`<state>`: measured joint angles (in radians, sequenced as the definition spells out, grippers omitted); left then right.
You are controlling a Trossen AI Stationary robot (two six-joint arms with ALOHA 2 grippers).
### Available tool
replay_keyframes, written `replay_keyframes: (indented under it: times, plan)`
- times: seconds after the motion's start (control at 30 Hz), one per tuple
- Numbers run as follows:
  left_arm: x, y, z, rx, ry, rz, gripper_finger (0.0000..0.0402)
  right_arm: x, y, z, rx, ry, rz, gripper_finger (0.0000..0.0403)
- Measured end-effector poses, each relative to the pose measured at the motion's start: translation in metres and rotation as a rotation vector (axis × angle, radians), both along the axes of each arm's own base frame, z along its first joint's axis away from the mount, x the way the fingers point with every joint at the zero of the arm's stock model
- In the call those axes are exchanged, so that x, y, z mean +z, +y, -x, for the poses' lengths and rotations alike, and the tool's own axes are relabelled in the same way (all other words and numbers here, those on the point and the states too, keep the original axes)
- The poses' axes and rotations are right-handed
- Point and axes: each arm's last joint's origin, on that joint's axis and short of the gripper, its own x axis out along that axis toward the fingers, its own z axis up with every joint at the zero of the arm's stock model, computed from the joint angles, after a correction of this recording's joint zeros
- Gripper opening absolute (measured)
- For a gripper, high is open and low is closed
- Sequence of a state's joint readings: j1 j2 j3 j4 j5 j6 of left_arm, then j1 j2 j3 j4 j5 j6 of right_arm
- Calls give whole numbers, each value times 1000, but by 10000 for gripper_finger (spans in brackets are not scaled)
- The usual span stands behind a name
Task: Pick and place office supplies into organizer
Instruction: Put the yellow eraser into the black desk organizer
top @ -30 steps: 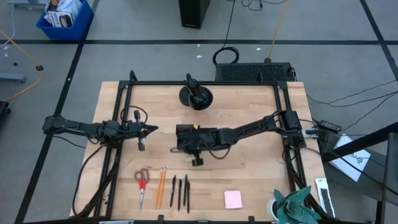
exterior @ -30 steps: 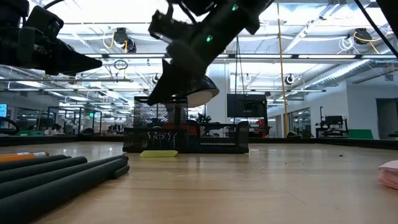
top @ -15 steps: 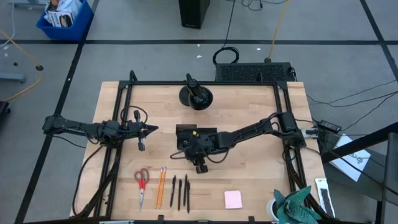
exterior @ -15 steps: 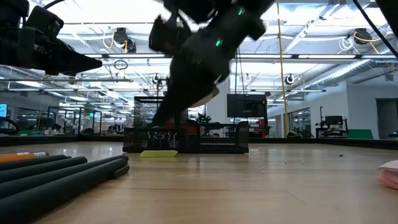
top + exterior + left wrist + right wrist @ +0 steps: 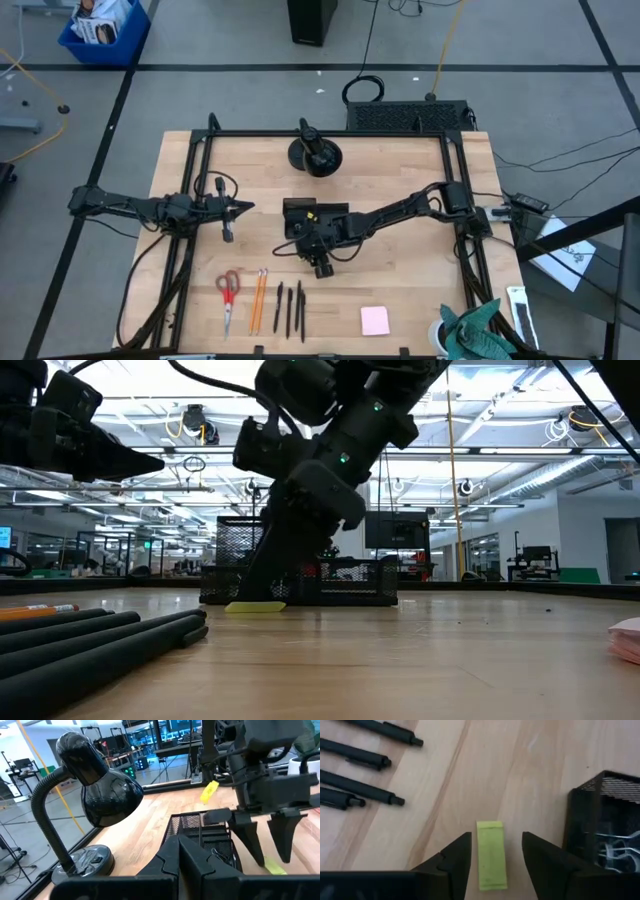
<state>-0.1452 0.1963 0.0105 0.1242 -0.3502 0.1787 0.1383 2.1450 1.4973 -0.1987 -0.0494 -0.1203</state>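
A small yellow item (image 5: 491, 854) lies flat on the table just in front of the organizer's near wall (image 5: 300, 585). My right gripper (image 5: 496, 840) stands open over it, pointing down, one finger on either side, not touching it (image 5: 255, 606). The black mesh organizer (image 5: 315, 218) holds binder clips (image 5: 620, 852). Near the front edge lie red scissors (image 5: 228, 290), two orange pencils (image 5: 258, 298), four black pens (image 5: 290, 308) and a pink pad (image 5: 375, 320). My left gripper (image 5: 245, 208) hovers shut, left of the organizer.
A black desk lamp (image 5: 315, 152) stands on its round base behind the organizer, near the far edge. A green potted plant (image 5: 480, 330) sits at the near right corner. Bare wood lies right of the organizer and between it and the pens.
My right gripper has come down from above the organizer's near wall toward the table, a little toward the near edge. Its fingers now reach down around the yellow item, which has stayed where it lay.
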Motion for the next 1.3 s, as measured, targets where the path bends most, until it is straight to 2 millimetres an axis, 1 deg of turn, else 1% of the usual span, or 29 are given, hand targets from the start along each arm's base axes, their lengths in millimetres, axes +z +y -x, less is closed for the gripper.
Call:
replay_keyframes:
  times: [0.13, 0.2, 0.27, 0.5, 0.6, 0.7, 0.8, 0.9, 1.0, 1.07, 1.2, 1.3]
  plan:
    - [0, 0, 0, 0, 2, -1, 6, -9, 0, -2, 10, 14, 5, 146]
    - [0, 0, 0, 0, 2, -1, 6, -19, 0, -2, 12, 40, 2, 141]
    - [0, 0, 0, 0, 3, -2, 6, -23, 1, -2, 10, 48, 1, 137]
    - [0, 0, 0, 0, 3, -2, 6, -24, 5, 0, 13, 62, 8, 136]
    - [0, 0, 0, 0, 2, -1, 6, -26, 7, 1, 15, 79, 12, 130]
    - [0, 0, 0, 1, 2, -1, 6, -31, 8, 5, 12, 101, 11, 111]
    - [0, 0, 0, 1, 2, -1, 6, -32, 8, 6, 0, 103, -1, 79]
    - [0, 0, 0, 1, 2, -1, 6, -28, 13, 5, 16, 70, 3, 48]
    - [0, 0, 0, 1, 2, -1, 6, -23, 18, 2, 33, 43, 17, 35]
    - [0, 0, 0, 1, 2, -1, 6, -15, 21, 1, 37, 29, 19, 37]
    - [0, 0, 0, 1, 1, 3, 6, -3, 30, 0, 61, 14, 11, 54]
    - [0, 0, 0, 1, 0, 4, 6, 12, 35, -1, 80, -32, 21, 56]
